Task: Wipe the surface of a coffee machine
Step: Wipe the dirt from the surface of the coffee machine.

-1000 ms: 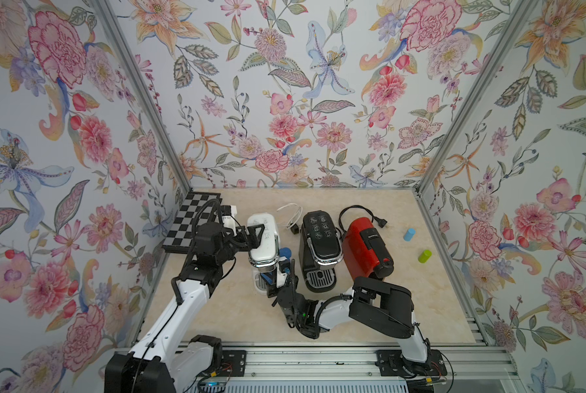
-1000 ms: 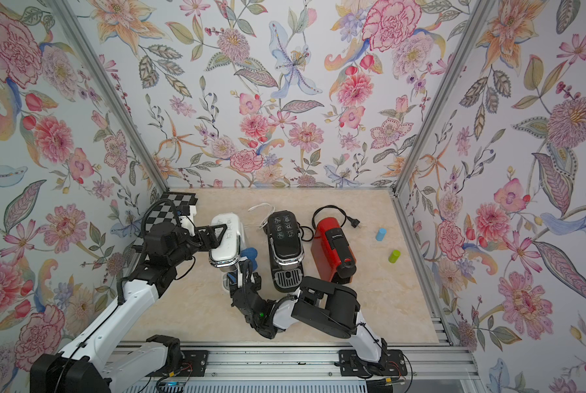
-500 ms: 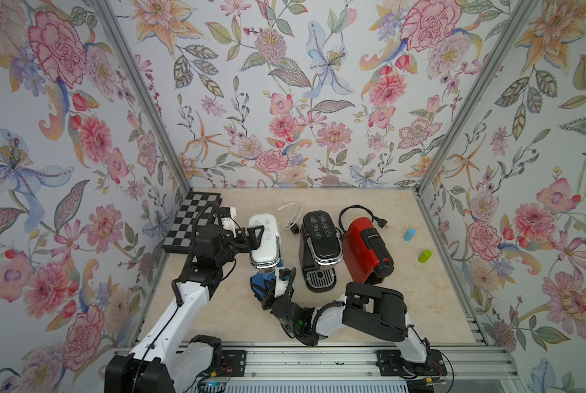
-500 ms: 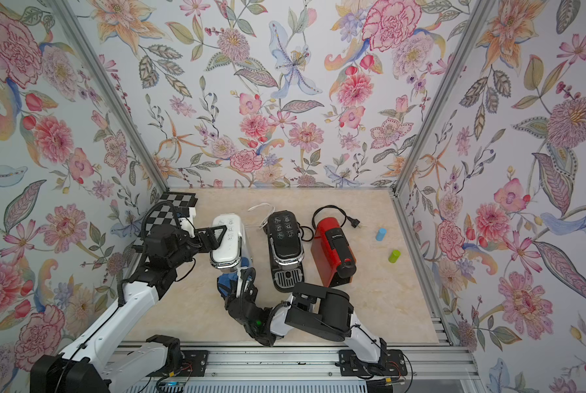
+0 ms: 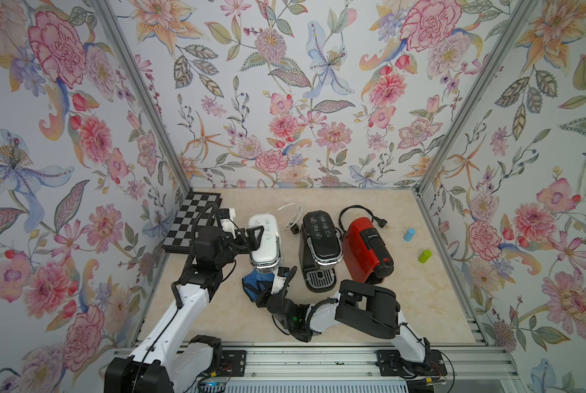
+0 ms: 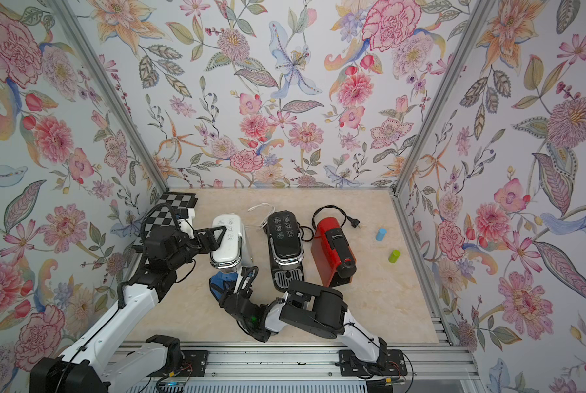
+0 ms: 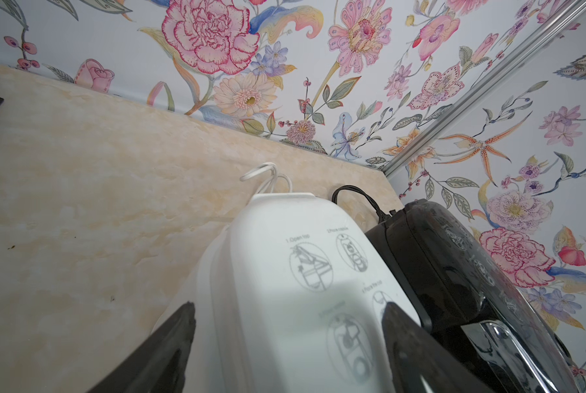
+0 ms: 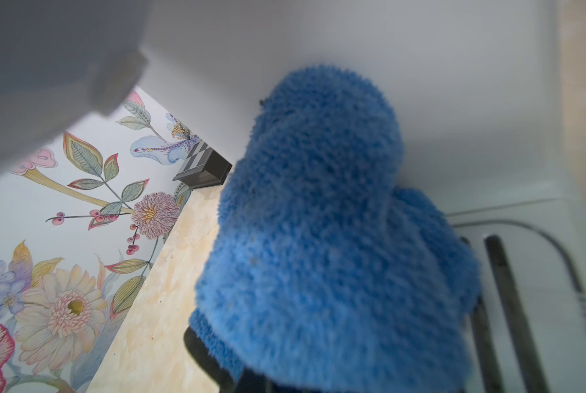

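Right wrist view: fluffy blue microfibre cloth (image 8: 319, 221), clenched in the right gripper (image 5: 261, 289) jaws, has slid from the side of the white plastic coffee machine (image 8: 387, 51), leftmost on the tabletop (image 5: 404, 306), to its front base; wiping continues. The left gripper (image 7: 288, 308) jaws straddle its lid, spread wide.

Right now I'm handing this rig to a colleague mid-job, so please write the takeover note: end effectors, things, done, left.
Left end effector: open, jaws astride the top of the white coffee machine.
Right end effector: shut on the blue cloth, low at that machine's front.
Done: cloth grasped and lying against the white front under the spout.
Left: how much is already wiped cannot be told; cover the remaining surfaces.
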You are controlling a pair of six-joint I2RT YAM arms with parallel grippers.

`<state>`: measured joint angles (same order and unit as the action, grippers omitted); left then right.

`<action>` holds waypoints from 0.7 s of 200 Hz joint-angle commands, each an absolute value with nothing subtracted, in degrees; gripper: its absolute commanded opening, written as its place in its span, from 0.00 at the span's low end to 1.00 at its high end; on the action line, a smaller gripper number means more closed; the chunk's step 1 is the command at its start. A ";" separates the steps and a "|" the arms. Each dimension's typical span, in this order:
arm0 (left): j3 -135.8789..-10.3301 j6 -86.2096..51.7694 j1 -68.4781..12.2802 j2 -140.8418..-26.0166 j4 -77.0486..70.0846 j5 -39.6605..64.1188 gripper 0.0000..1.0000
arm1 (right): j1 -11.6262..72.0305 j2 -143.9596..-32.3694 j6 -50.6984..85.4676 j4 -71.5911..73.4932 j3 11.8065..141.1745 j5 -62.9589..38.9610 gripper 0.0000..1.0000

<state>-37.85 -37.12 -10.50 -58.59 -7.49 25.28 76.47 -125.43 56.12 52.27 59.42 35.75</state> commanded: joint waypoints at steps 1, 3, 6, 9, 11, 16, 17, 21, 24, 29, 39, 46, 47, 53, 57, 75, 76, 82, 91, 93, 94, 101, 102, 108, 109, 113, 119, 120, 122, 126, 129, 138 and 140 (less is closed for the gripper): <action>-35.73 -37.40 -10.99 -58.62 -4.91 26.27 0.86 | 76.67 -123.93 62.52 38.01 56.23 34.41 0.00; -35.74 -37.36 -10.99 -58.62 -4.92 26.28 0.86 | 76.60 -123.79 63.02 37.10 56.14 34.07 0.00; -35.77 -37.35 -10.99 -58.61 -4.91 26.30 0.86 | 76.49 -123.40 63.88 35.88 56.08 33.68 0.00; -35.85 -37.36 -11.01 -58.60 -4.90 26.40 0.86 | 76.42 -123.09 64.54 34.69 55.89 33.27 0.00; -35.88 -37.38 -10.99 -58.51 -4.83 26.31 0.86 | 76.39 -122.84 64.83 34.09 55.79 33.12 0.00; -35.80 -37.44 -11.03 -58.41 -4.80 26.29 0.86 | 76.38 -122.32 65.30 32.99 55.20 33.00 0.00; -35.79 -37.49 -11.01 -58.43 -4.82 26.24 0.86 | 76.33 -122.20 65.43 32.80 55.02 33.07 0.00; -35.70 -37.54 -10.99 -58.35 -4.85 26.19 0.86 | 76.35 -121.62 66.03 31.85 54.32 33.44 0.00; -35.69 -37.61 -10.99 -58.28 -4.96 26.22 0.86 | 76.41 -121.19 66.70 31.16 53.83 33.70 0.00; -35.55 -37.63 -10.99 -58.14 -5.09 26.25 0.86 | 76.41 -120.42 67.94 30.41 52.82 33.95 0.00; -35.48 -37.58 -10.99 -58.03 -5.25 26.10 0.86 | 76.36 -118.72 68.66 29.09 51.08 34.18 0.00; -35.43 -37.59 -11.02 -58.06 -5.19 26.10 0.86 | 76.36 -117.56 69.33 26.74 50.59 34.20 0.00; -35.43 -37.56 -11.00 -58.03 -5.23 26.10 0.86 | 76.37 -117.36 69.38 26.46 50.47 34.19 0.00; -35.40 -37.65 -11.01 -58.08 -5.32 26.22 0.86 | 76.52 -116.36 69.52 25.44 49.76 34.27 0.00; -35.38 -37.70 -11.03 -58.08 -5.36 26.28 0.86 | 76.63 -115.66 69.37 24.99 49.34 34.28 0.00; -35.53 -37.79 -10.99 -57.89 -5.62 26.41 0.86 | 77.77 -113.03 67.57 19.93 49.22 35.72 0.00; -35.56 -37.79 -10.99 -57.86 -5.58 26.39 0.86 | 77.82 -112.94 67.49 19.63 49.22 35.79 0.00; -35.59 -37.71 -10.99 -57.84 -5.57 26.37 0.86 | 77.99 -112.45 67.31 18.68 49.16 35.94 0.00; -35.60 -37.71 -10.99 -57.74 -5.58 26.39 0.86 | 78.05 -111.97 67.36 18.63 48.59 35.23 0.00; -35.66 -37.71 -10.99 -57.72 -5.57 26.39 0.86 | 78.05 -111.91 67.40 18.48 48.51 35.13 0.00; -35.67 -37.66 -10.99 -57.69 -5.60 26.38 0.86 | 78.00 -111.90 67.41 18.42 48.47 35.06 0.00; -35.76 -37.62 -10.99 -57.66 -5.52 26.35 0.86 | 78.04 -111.76 67.47 16.83 48.66 34.77 0.00; -35.77 -37.62 -10.99 -57.66 -5.48 26.40 0.86 | 78.05 -111.73 67.62 16.50 48.72 34.79 0.00; -35.77 -37.55 -11.00 -57.65 -5.31 26.35 0.86 | 77.98 -111.47 68.01 15.09 48.80 34.69 0.00; -35.77 -37.54 -10.99 -57.65 -5.29 26.36 0.86 | 78.01 -111.42 67.97 15.02 48.79 34.70 0.00; -35.80 -37.52 -11.03 -57.57 -5.24 26.37 0.86 | 78.04 -111.21 67.79 15.15 48.47 34.50 0.00; -35.77 -37.37 -10.99 -57.57 -5.03 26.39 0.86 | 78.07 -110.97 67.76 14.91 48.25 34.33 0.00; -35.73 -37.36 -10.99 -57.57 -5.02 26.33 0.86 | 78.06 -110.94 67.76 14.84 48.29 34.35 0.00; -35.69 -37.36 -10.99 -57.50 -5.01 26.29 0.87 | 78.05 -110.86 67.76 14.67 48.28 34.30 0.00; -35.65 -37.30 -10.99 -57.48 -5.03 26.23 0.86 | 78.05 -110.83 67.70 14.04 48.42 34.20 0.00; -35.59 -37.38 -10.99 -57.48 -5.01 26.20 0.86 | 78.12 -110.74 67.66 13.48 48.57 34.23 0.00; -35.45 -37.36 -10.99 -57.39 -5.02 26.14 0.86 | 78.36 -110.29 67.61 11.86 48.78 34.88 0.00; -35.45 -37.35 -10.99 -57.37 -5.01 26.16 0.86 | 78.39 -110.17 67.55 11.69 48.85 35.09 0.00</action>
<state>-36.97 -37.98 -10.50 -57.84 -7.75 25.32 77.93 -110.08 66.32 24.25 50.61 35.29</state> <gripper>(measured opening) 0.865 0.101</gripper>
